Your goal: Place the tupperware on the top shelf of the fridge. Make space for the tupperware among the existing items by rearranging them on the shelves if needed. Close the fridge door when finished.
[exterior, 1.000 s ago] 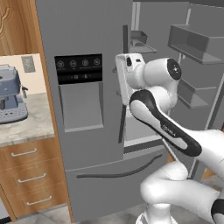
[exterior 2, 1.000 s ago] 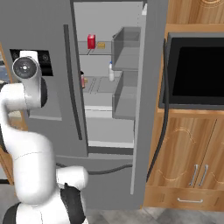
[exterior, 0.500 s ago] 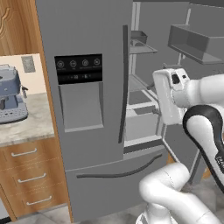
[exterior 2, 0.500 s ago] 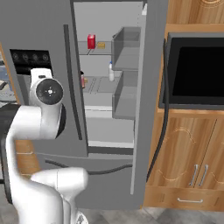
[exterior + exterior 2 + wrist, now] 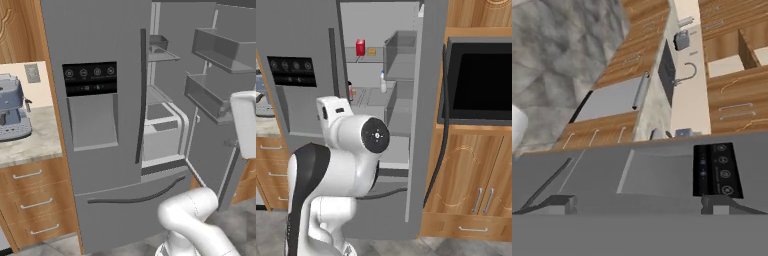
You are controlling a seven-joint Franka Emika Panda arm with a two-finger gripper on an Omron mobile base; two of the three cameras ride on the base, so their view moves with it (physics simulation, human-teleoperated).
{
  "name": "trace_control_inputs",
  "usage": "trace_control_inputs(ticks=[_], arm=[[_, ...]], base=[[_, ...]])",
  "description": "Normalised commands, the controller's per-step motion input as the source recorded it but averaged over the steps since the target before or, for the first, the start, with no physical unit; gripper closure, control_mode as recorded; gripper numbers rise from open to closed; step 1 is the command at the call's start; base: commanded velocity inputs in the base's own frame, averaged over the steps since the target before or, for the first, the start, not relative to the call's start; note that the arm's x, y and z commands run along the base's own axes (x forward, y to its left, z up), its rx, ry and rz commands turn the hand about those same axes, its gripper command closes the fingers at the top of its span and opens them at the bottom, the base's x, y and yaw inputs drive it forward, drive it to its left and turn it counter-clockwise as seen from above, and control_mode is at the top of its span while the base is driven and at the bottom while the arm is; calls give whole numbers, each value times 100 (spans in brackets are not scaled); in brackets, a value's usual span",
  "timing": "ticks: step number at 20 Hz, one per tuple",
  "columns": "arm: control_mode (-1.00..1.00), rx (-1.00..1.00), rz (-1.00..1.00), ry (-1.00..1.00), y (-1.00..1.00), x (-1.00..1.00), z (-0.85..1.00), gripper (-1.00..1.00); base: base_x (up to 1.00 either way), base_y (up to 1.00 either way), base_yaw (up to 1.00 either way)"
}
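The fridge (image 5: 105, 150) has its left door shut and its right door (image 5: 428, 115) swung open. On the top shelf (image 5: 368, 58) stand a tiny red box (image 5: 360, 47) and a small yellowish piece (image 5: 372, 51). One shelf lower, a small white bottle (image 5: 383, 82) stands next to a dark red box (image 5: 349, 90) at the left edge. The tupperware stands at the right end of the top shelf. My gripper (image 5: 637, 204) is open, its fingertips (image 5: 558, 202) wide apart with nothing between them. It faces the shut left door and the black dispenser panel (image 5: 717, 170).
Deep grey door bins (image 5: 220, 50) hang on the open door. A coffee machine (image 5: 12, 112) sits on the counter to the left, above wooden drawers (image 5: 30, 205). A black wall oven (image 5: 478, 82) is set in the cabinets on the right. My white arm (image 5: 351, 150) stands before the fridge.
The arm has swung to the right across the fridge front, and its elbow has dropped lower. The gripper has stayed open. The items on the shelves have not moved.
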Motion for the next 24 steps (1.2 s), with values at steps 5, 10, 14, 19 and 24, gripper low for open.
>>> trace_control_inputs(ticks=[5,10,14,19,24], arm=[[-100,4,1,0,-100,-9,-44,-100],[-100,6,-4,0,-100,0,-52,-100],[-100,17,0,0,-100,1,-36,-100],[-100,25,0,0,-100,8,-25,-100],[-100,20,0,0,-99,42,-30,-100]], base=[[0,0,0],[0,0,0],[0,0,0],[0,0,0],[0,0,0]])
